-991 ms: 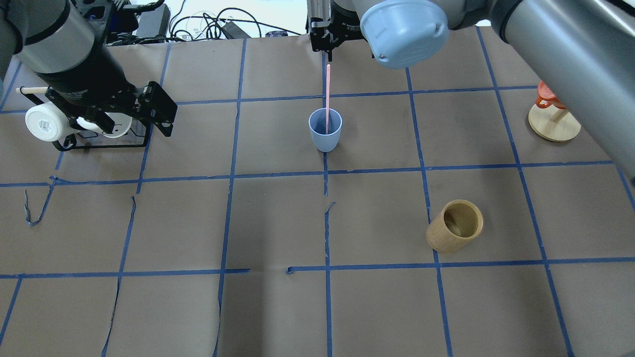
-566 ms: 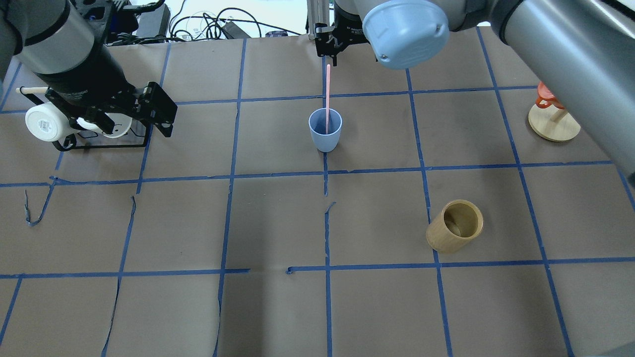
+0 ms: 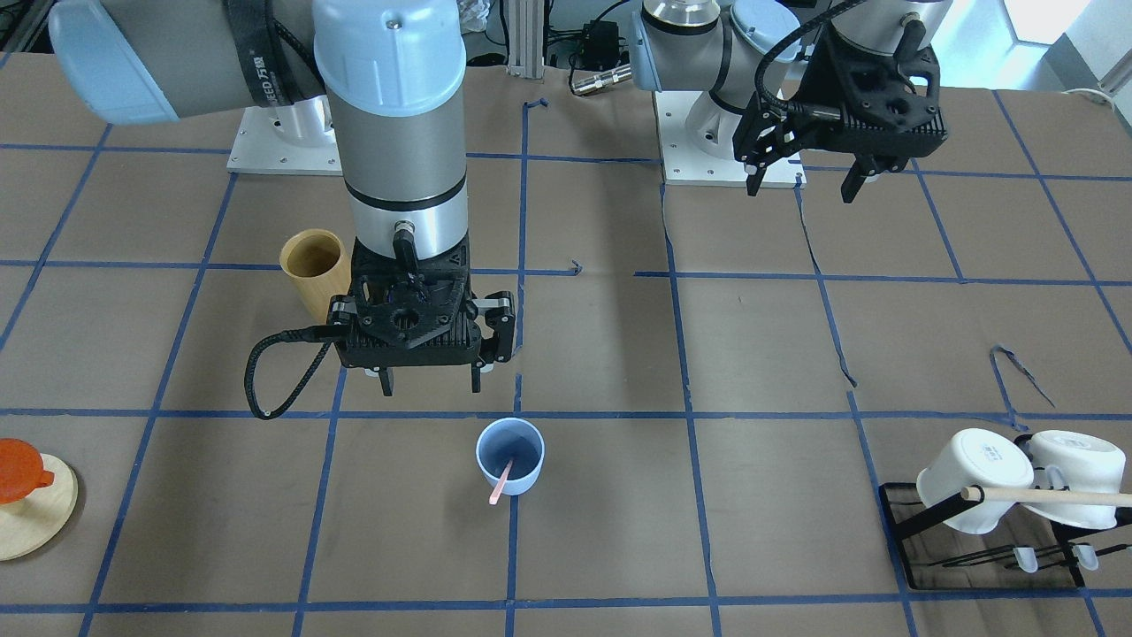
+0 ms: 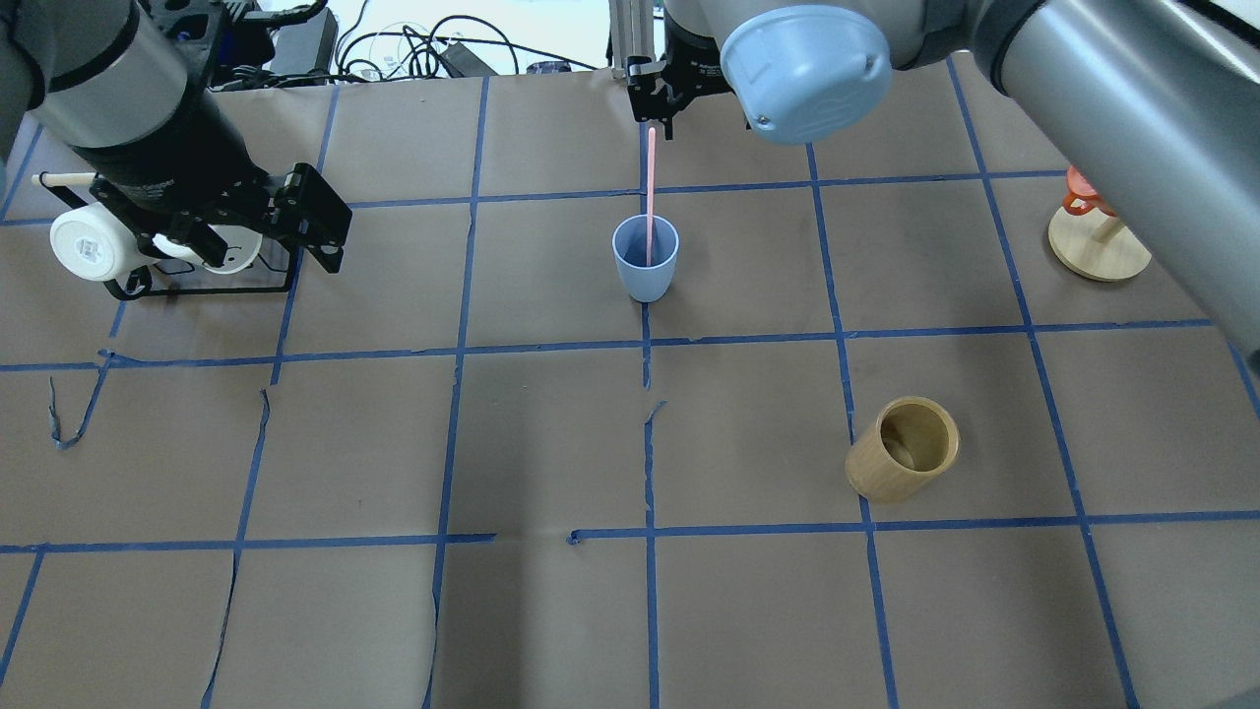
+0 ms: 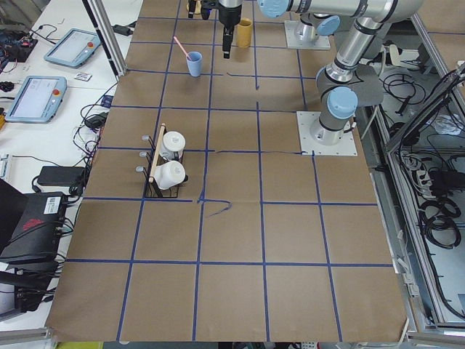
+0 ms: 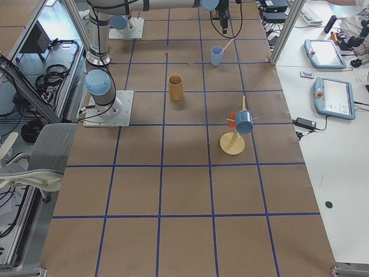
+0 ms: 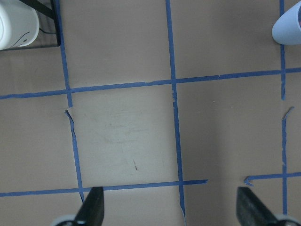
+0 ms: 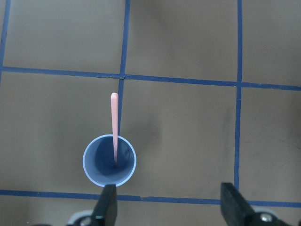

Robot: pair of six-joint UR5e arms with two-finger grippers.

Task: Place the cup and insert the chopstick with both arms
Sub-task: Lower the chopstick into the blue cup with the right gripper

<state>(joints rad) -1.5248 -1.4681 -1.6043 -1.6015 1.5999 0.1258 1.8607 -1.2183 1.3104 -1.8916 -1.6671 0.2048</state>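
The light blue cup (image 4: 646,262) stands upright near the table's middle, also in the front view (image 3: 510,460). One pale pink chopstick (image 4: 651,187) leans inside it, its top sticking out (image 3: 499,486). My right gripper (image 3: 430,386) is open and empty, hovering above the table just on the robot's side of the cup. Its wrist view shows the cup (image 8: 109,162) and chopstick (image 8: 114,122) ahead of the open gripper (image 8: 169,209). My left gripper (image 3: 805,186) is open and empty, raised far from the cup; its wrist view shows the cup's edge (image 7: 288,27).
A tan bamboo cylinder (image 4: 904,448) stands toward the robot's right of the cup. A black rack with white mugs (image 4: 148,246) and a wooden rod is at the far left. A wooden stand with an orange piece (image 4: 1098,236) is at the far right.
My right gripper has shifted slightly downward in the overhead view. The cup, chopstick and left arm have not moved.
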